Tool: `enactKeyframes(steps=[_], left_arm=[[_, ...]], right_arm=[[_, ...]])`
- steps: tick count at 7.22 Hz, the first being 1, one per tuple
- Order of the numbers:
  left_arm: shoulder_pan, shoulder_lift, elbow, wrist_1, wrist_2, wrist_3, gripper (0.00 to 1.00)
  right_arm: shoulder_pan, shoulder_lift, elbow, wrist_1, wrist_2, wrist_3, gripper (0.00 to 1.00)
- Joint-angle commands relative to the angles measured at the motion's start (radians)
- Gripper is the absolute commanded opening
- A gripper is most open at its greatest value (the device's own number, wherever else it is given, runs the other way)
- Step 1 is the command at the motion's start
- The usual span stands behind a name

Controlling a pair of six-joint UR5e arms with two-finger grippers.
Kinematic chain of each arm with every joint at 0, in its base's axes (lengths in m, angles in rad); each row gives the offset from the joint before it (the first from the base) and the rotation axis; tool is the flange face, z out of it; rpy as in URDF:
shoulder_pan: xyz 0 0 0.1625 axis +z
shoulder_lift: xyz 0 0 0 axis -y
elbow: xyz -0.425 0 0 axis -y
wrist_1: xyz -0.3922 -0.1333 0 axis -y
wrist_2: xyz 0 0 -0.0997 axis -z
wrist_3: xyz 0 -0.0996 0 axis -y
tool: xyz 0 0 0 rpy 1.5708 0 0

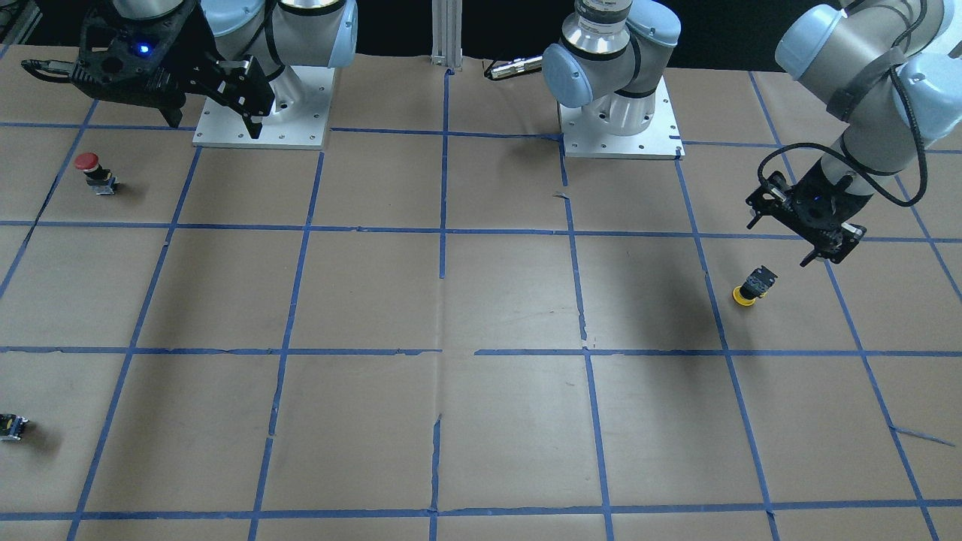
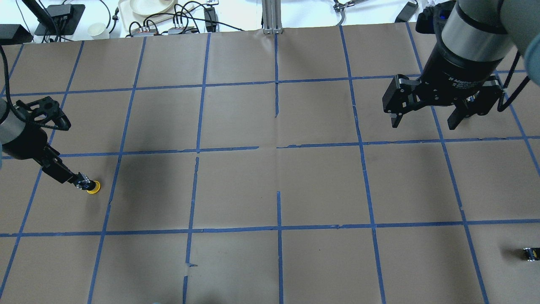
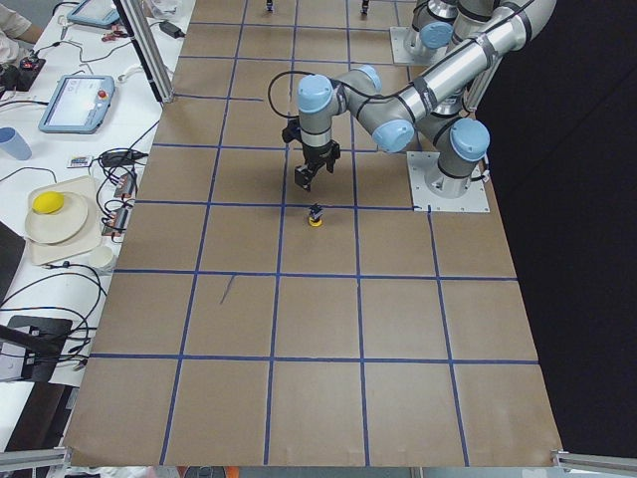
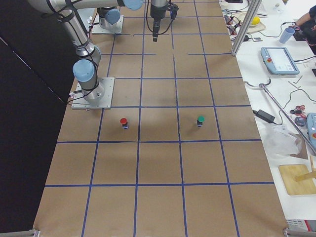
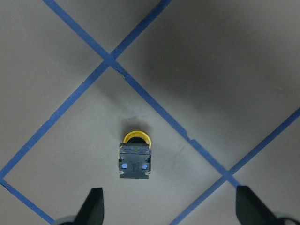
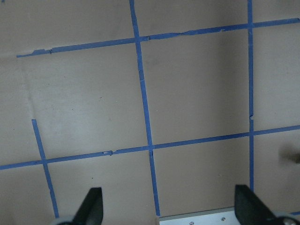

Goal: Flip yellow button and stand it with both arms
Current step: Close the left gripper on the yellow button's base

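Observation:
The yellow button [image 1: 753, 288] rests cap down on the brown paper with its black-grey base pointing up. It also shows in the overhead view [image 2: 89, 185], the left exterior view [image 3: 315, 216] and the left wrist view [image 5: 135, 157]. My left gripper [image 1: 780, 242] hangs open well above it and holds nothing. In the left wrist view [image 5: 169, 201] the button sits between the two fingers, nearer the left one. My right gripper [image 1: 216, 120] is open and empty, held high near its own base, far from the button. It also shows in the overhead view [image 2: 424, 123].
A red-capped switch [image 1: 96, 173] stands near the right arm's base plate [image 1: 263, 113]. A small dark switch block [image 1: 11, 426] lies well in from the table's edge on the right arm's side. The right exterior view shows a green-capped switch [image 4: 200, 120]. Blue tape lines grid the paper.

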Motion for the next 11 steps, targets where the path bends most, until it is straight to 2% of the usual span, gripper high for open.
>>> enactKeyframes(steps=[1, 5, 8, 9, 10, 11], left_arm=[[0.044, -0.076, -0.041, 0.131, -0.005, 0.147, 0.98], [0.046, -0.154, -0.046, 0.151, -0.011, 0.168, 0.95], [0.046, -0.196, -0.041, 0.154, -0.006, 0.177, 0.9], [0.046, -0.196, -0.041, 0.154, -0.006, 0.177, 0.83], [0.044, -0.197, -0.043, 0.19, -0.006, 0.18, 0.65], [0.044, -0.199, -0.044, 0.195, -0.008, 0.165, 0.54]], right_arm=[[0.0, -0.002, 0.011, 0.0, -0.017, -0.001, 1.0], [-0.001, -0.048, 0.075, -0.014, -0.017, -0.001, 1.0], [-0.002, -0.049, 0.078, -0.034, -0.016, 0.015, 1.0], [-0.002, -0.049, 0.08, -0.036, -0.014, 0.013, 1.0], [-0.002, -0.049, 0.08, -0.034, -0.014, 0.015, 1.0], [-0.002, -0.052, 0.081, -0.033, -0.014, 0.015, 1.0]])
